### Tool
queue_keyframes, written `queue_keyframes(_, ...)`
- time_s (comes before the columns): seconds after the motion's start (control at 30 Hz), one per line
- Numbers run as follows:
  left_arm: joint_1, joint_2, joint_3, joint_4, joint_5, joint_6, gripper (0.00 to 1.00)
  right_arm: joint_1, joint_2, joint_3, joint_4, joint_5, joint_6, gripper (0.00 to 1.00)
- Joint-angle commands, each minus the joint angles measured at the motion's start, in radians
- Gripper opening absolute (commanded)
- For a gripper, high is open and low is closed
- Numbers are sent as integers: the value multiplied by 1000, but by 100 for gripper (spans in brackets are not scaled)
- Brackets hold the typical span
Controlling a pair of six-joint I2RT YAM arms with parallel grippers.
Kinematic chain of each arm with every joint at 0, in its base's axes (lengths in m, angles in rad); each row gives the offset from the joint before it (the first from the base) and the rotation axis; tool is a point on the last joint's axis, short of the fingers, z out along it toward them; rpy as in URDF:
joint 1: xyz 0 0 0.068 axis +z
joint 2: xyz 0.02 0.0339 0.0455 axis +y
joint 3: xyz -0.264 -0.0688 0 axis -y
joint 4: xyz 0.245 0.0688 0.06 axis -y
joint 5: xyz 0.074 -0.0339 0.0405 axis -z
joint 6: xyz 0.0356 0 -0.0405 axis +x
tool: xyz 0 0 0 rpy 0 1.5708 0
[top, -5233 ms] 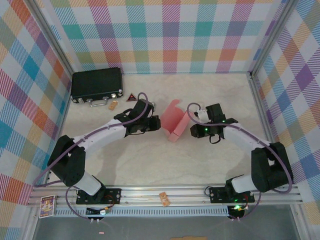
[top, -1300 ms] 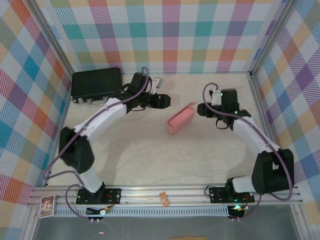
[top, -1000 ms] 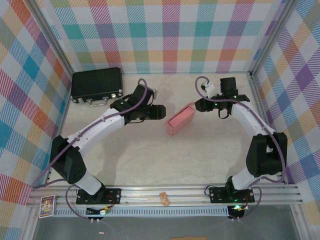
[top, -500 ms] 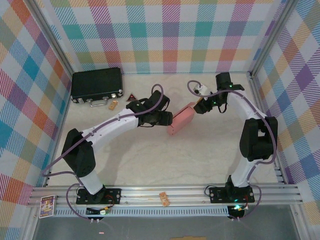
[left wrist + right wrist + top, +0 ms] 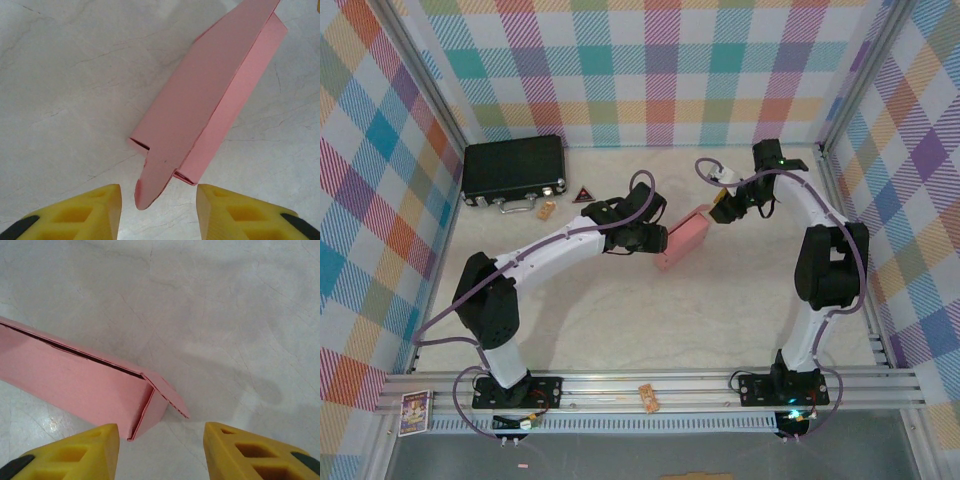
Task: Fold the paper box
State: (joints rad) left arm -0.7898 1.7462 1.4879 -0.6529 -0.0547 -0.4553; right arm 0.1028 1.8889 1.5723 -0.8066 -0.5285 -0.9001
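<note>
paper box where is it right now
Top view: the paper box lies diagonally around the middle of the table, left gripper at its near end, right gripper at its far end.

Robot lab cell: checked walls (image 5: 660, 70), aluminium rail (image 5: 650, 383) (arm bases (image 5: 520, 388) bolted on).

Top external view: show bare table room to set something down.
Free: marble table between salmon-pink card box and near rail; also right of black latched case. Crowded: around the box, left gripper and right gripper at its ends.
</note>
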Motion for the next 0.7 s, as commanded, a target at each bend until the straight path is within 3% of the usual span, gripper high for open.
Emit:
queue_keyframes(0.0,-11,7,12,-13,-5,9,41,-5,24,44,-29,-41,-48,48)
queue_keyframes(0.67,-18,29,12,-24,-28,18,40,5,68,82,-44,-96,-66,47)
